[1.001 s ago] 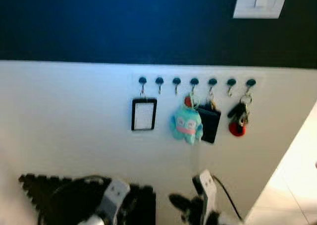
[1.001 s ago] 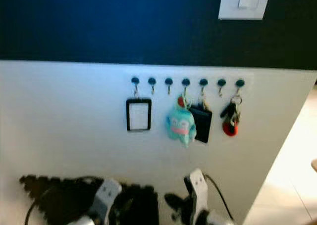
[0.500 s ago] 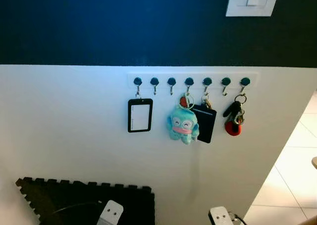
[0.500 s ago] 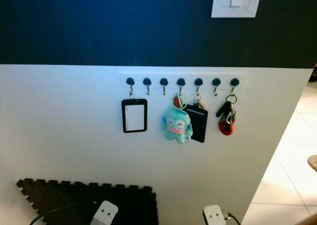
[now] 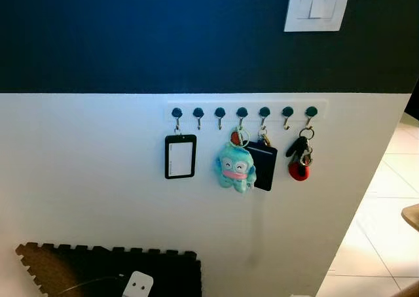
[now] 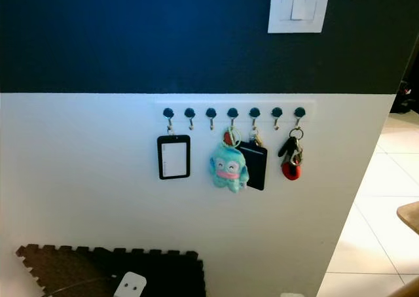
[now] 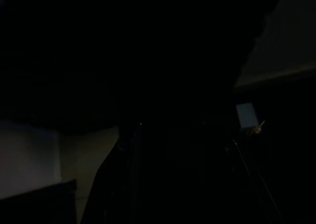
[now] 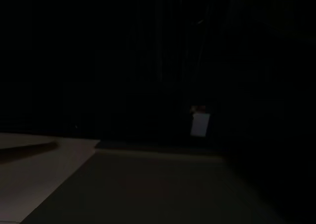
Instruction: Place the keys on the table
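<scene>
Seven hooks [image 5: 241, 112] — keys [image 5: 300, 158] hang on the rightmost hook.

This looks like a home entryway. A row of wall hooks [image 5: 241, 112] holds keys [image 5: 300, 158], a badge holder [image 5: 180, 156] and a plush toy [image 5: 236, 167], under a light switch [image 5: 317, 5]. Below lie a foam floor mat [image 5: 111, 269] and tiled floor [image 5: 383, 231] on the right.

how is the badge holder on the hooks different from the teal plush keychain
The badge holder is flat and rectangular, black-framed with a white insert; the teal plush keychain is soft and rounded, with a face. The badge holder hangs alone on the leftmost hook; the plush overlaps a dark wallet. Both hang from one hook rail.
</scene>
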{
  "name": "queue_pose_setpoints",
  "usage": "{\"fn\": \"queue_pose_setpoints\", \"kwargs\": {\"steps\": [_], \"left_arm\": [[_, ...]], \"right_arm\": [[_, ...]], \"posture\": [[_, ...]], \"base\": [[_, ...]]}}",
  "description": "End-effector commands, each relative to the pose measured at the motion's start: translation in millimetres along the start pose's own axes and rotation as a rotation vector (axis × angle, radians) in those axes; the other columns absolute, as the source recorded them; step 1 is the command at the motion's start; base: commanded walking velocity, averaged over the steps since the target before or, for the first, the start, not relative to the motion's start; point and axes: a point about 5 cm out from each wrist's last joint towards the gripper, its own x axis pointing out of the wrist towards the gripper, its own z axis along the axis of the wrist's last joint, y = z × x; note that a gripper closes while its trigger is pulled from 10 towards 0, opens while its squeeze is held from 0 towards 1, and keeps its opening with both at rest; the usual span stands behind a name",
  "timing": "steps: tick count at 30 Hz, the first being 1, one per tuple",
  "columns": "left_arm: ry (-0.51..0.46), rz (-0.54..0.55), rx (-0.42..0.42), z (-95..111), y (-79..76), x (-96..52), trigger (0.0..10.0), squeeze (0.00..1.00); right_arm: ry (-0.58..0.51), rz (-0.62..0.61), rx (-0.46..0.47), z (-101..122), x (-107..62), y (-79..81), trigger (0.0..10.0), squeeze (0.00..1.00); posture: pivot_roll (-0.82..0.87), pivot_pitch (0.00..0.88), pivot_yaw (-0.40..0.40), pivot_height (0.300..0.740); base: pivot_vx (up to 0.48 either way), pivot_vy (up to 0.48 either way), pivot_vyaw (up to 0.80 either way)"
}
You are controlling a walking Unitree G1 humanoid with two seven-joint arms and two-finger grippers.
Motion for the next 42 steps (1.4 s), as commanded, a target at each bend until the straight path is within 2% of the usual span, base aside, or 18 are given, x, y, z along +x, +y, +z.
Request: {"fn": "queue_pose_setpoints", "kwargs": {"steps": [1, 2, 6, 10, 16, 22, 27, 29, 33, 37, 39, 42], "left_arm": [[0.007, 0.000, -0.033, -4, 0.9, -1.7, 10.0, 0.00], [0.019, 0.019, -0.044, -6, 0.4, -1.5, 10.0, 0.00], [0.047, 0.031, -0.030, -10, -0.6, -2.2, 10.0, 0.00], [0.077, 0.041, -0.021, -16, -1.2, -3.4, 10.0, 0.00], [0.113, 0.005, -0.037, -25, -7.0, -6.4, 10.0, 0.00], [0.099, 0.010, -0.031, -25, -10.0, -6.7, 10.0, 0.00], [0.108, -0.021, 0.054, -22, -11.0, -4.9, 10.0, 0.00], [0.107, -0.027, 0.058, -22, -11.1, -4.8, 10.0, 0.00], [0.123, 0.011, -0.032, -27, -4.5, -7.1, 10.0, 0.00], [0.126, 0.013, -0.068, -31, -5.3, -9.4, 10.0, 0.00], [0.119, 0.038, -0.081, -32, -3.7, -10.2, 10.0, 0.00], [0.094, 0.051, -0.098, -31, -4.2, -10.5, 10.0, 0.00]], "right_arm": [[0.009, -0.006, -0.001, -6, -1.4, 0.8, 10.0, 0.00], [0.018, 0.000, 0.030, -8, -1.7, 1.8, 10.0, 0.00], [0.020, -0.001, 0.049, -9, -1.8, 1.2, 10.0, 0.00], [0.038, -0.026, 0.029, -12, -2.4, -4.1, 10.0, 0.00], [0.054, -0.032, 0.050, -20, -5.1, -7.6, 10.0, 0.00], [0.067, -0.028, 0.027, -25, -6.5, -7.1, 10.0, 0.00], [0.037, -0.050, 0.037, -19, -5.4, -10.0, 10.0, 0.00], [0.038, -0.046, 0.031, -19, -5.4, -9.7, 10.0, 0.00], [0.047, -0.032, -0.009, -21, -5.6, -6.0, 10.0, 0.00], [0.029, -0.036, -0.013, -17, -5.0, -7.2, 10.0, 0.00], [0.051, -0.035, -0.066, -20, -5.2, -7.1, 10.0, 0.00], [0.030, -0.038, -0.066, -16, -4.7, -8.3, 10.0, 0.00]], "posture": [[0.03, 0.000, 0.017, 0.740], [0.03, 0.000, 0.009, 0.740], [0.03, 0.000, 0.001, 0.740], [0.03, 0.005, 0.001, 0.740], [0.02, 0.014, 0.000, 0.740], [0.01, 0.026, 0.019, 0.740], [0.00, 0.030, 0.009, 0.740], [0.00, 0.029, 0.007, 0.740], [-0.01, 0.031, 0.017, 0.740], [0.00, 0.016, -0.002, 0.740], [-0.01, 0.026, 0.014, 0.740], [-0.02, 0.022, 0.017, 0.740]], "base": [[0.000, 0.000, 0.00], [0.000, 0.000, 0.00], [0.000, 0.000, 0.00], [0.000, 0.000, 0.00], [0.000, 0.000, 0.00], [0.000, 0.000, 0.00], [0.000, 0.000, 0.00], [0.000, 0.000, 0.00], [0.000, 0.000, 0.00], [0.000, 0.000, 0.00], [0.000, 0.000, 0.00], [0.000, 0.000, 0.00]]}}
